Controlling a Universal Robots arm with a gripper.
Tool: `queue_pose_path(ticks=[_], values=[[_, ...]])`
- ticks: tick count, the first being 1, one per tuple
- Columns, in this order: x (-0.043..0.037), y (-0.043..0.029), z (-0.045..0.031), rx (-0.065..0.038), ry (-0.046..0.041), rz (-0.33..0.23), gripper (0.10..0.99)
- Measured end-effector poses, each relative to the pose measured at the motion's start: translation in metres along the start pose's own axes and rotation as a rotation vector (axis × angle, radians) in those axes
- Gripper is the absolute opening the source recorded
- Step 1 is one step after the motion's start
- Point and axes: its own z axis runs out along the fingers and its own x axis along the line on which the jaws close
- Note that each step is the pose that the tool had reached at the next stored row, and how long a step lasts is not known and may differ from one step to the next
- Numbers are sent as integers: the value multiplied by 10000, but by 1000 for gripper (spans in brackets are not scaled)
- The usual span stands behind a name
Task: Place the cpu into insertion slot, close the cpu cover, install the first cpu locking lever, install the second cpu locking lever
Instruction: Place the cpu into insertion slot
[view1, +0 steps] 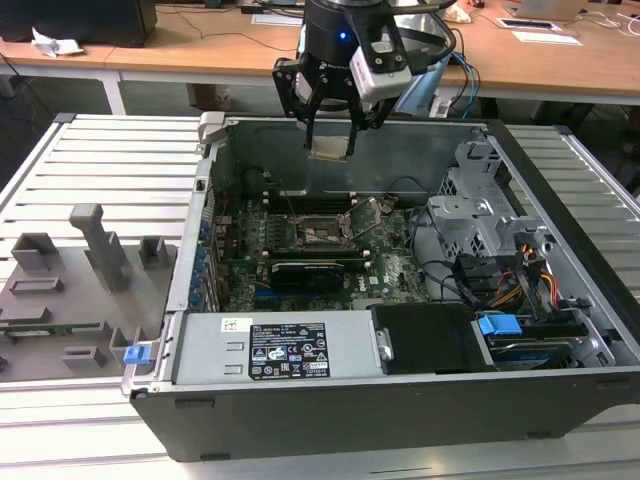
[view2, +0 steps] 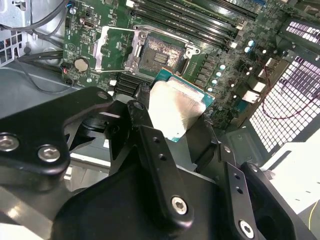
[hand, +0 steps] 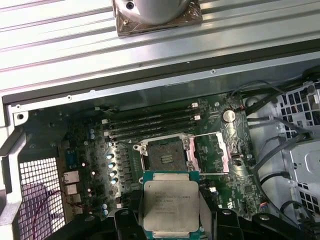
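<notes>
My gripper (view1: 330, 146) hangs high over the open computer case, shut on the cpu (view1: 330, 149), a flat square chip with a pale metal face. In both wrist views the cpu (hand: 170, 202) (view2: 175, 107) sits between the black fingers (view2: 145, 107), with its green edge showing. The insertion slot (view1: 325, 233) (hand: 162, 152) (view2: 160, 52) lies well below on the green motherboard, its dark square socket bare. The cpu cover (hand: 210, 152) (view2: 115, 47) is swung open beside the socket, resting over the board.
The grey case wall (view1: 300, 150) rises behind the gripper. Long black memory slots (hand: 150, 122) run next to the socket. A power supply (view1: 285, 350) lines the near side, and a drive cage (view1: 490, 215) with cables stands at the exterior view's right. Grey fixtures (view1: 80, 270) stand outside the case.
</notes>
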Motion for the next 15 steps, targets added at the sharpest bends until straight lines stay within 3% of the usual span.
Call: queue_pose_path(ticks=[15], values=[[0, 0, 2, -12, -58, 639, 537]])
